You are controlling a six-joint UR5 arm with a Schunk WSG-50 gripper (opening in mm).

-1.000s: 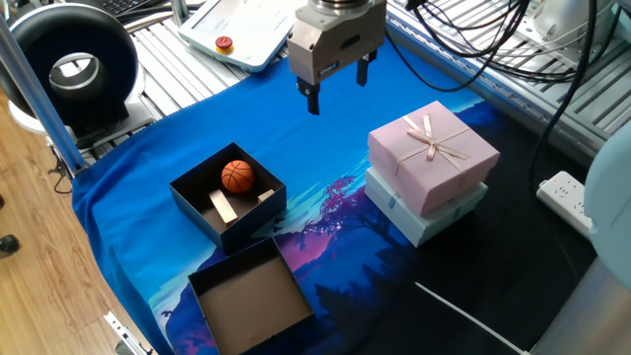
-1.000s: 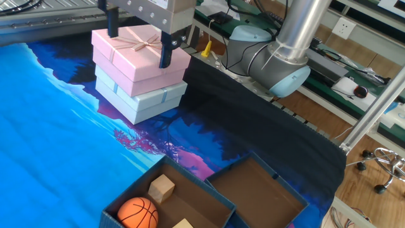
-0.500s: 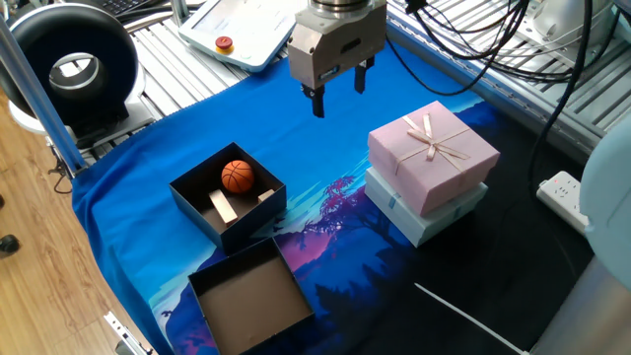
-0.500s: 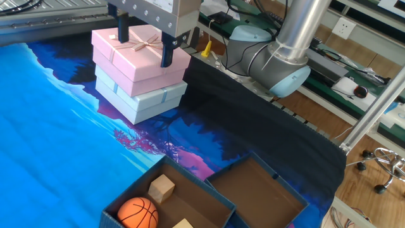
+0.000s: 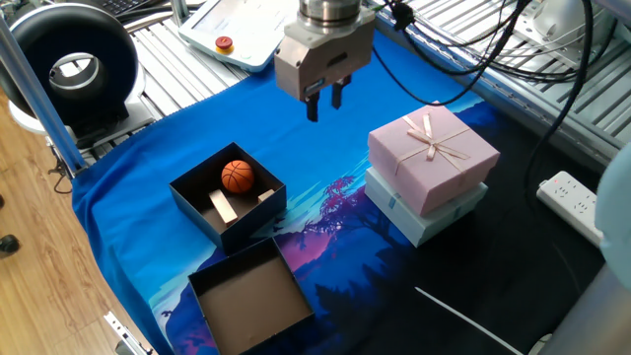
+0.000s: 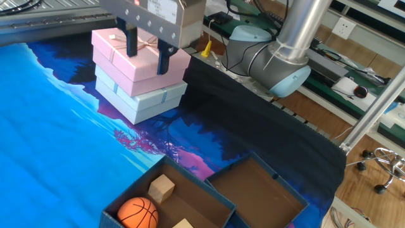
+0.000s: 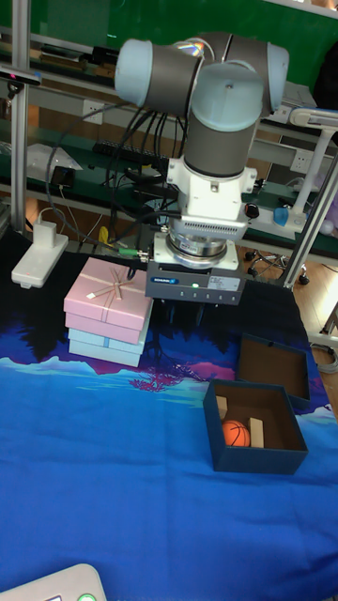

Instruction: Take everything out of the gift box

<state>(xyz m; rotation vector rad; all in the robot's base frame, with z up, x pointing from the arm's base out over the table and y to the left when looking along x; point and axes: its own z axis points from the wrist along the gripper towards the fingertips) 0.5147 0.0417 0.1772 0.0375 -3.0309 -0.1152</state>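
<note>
The black gift box [image 5: 251, 230] stands on the blue cloth at the front left, open at the top. Inside lie an orange basketball [image 5: 237, 176], a flat pale wooden bar [image 5: 223, 207] and a small tan cube [image 5: 264, 195]. The other fixed view shows the box [image 6: 126, 193] at the bottom edge with the ball [image 6: 138, 213] and cube [image 6: 162, 188]. My gripper [image 5: 325, 102] hangs high above the cloth, behind and to the right of the box, open with nothing between its fingers. It hovers in front of the pink box in the other fixed view [image 6: 147, 54].
A shallow brown-lined tray [image 5: 251, 296] touches the gift box's near corner. A pink ribboned box [image 5: 432, 153] is stacked on a pale blue box [image 5: 424, 212] to the right. A white pendant [image 5: 242, 30] lies at the back, and a black ring light [image 5: 74, 69] stands far left.
The gripper has turned about its wrist and drifted slightly left. Its fingers now appear closer together. The box and its contents have not moved.
</note>
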